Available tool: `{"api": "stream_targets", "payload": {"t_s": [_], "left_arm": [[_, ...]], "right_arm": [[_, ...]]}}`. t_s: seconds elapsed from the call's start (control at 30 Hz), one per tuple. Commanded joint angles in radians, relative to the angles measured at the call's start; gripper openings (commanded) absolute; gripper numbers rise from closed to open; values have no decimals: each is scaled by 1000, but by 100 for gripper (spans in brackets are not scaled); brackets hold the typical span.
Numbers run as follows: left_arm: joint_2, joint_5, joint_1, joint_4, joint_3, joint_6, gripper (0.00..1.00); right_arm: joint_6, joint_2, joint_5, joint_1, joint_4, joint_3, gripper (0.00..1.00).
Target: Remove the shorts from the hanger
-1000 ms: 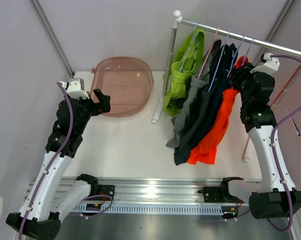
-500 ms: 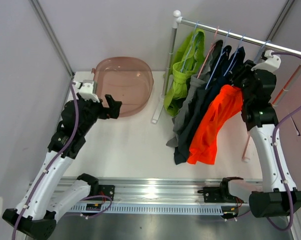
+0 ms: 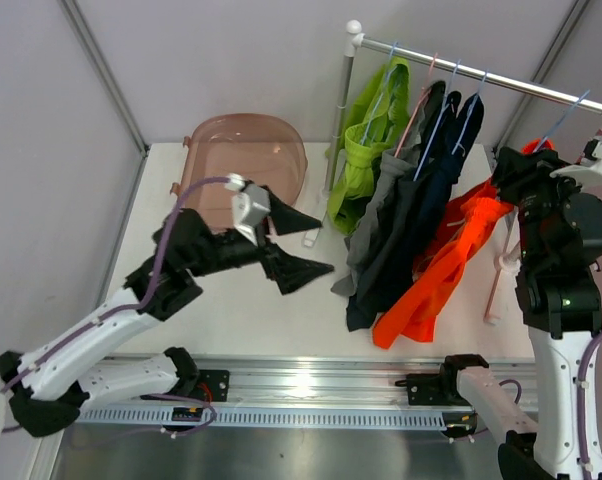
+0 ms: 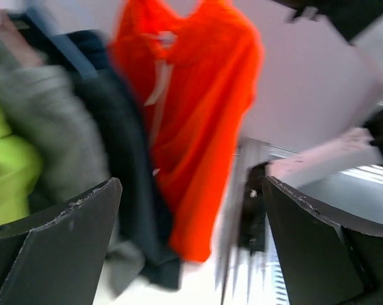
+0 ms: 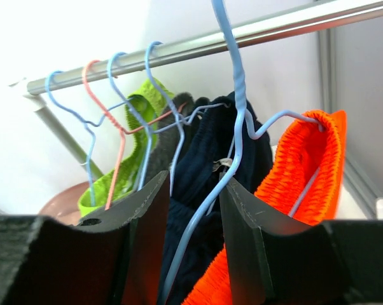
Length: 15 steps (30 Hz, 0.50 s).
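- Your right gripper (image 5: 194,181) is half-closed and pinching the wire of one light-blue hanger (image 5: 237,89). Orange cloth shows low in the gap between its fingers.
- That hanger carries the orange shorts (image 5: 299,165), one pair, just off the gripper's right finger. They are bright orange, with the ribbed waistband bunched over the hanger's shoulder. From overhead the legs drape down at a slant below the gripper.
- You cannot tell whether this hanger's hook is on the rail (image 5: 198,41). Its top runs out of the wrist view.
- Ahead and to the left of this gripper, four more hangers hook over the rail, three light blue and one pink hanger (image 5: 112,171).
- They hold four more pairs, five in all. Farthest from the gripper is the lime green pair (image 3: 366,150), then the grey pair (image 3: 381,215), then the two dark navy pairs (image 3: 421,200). The navy pairs press together and are hard to tell apart.
- Your left gripper (image 3: 323,245) is spread wide and holds nothing, hovering over the table (image 3: 231,300).
- The hanging shorts are straight ahead of it, near but not touching. Its wrist view is blurred.
- Behind it sits one translucent pinkish tub (image 3: 246,150).
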Motion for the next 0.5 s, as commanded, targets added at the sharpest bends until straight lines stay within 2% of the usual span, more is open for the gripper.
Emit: {"api": "stream_targets", "payload": {"t_s": [0.0,0.03,0.17,0.33,0.47], "left_arm": [[139,-3,-163,135,23,44,99],[170,-61,-198,143,43,53,99],[328,-126,-327,199,107,65,99],[533,-155,-369,186,266,88,99],[622,-181,-376,160,366,98,99]], "right_arm": [[50,-11,-68,1,-8,33,0],[60,-14,-74,1,-14,27,0],[88,-28,-108,1,-22,-1,0],[99,-57,-128,3,-30,-32,0],[100,-79,-135,3,-37,-59,0]]}}
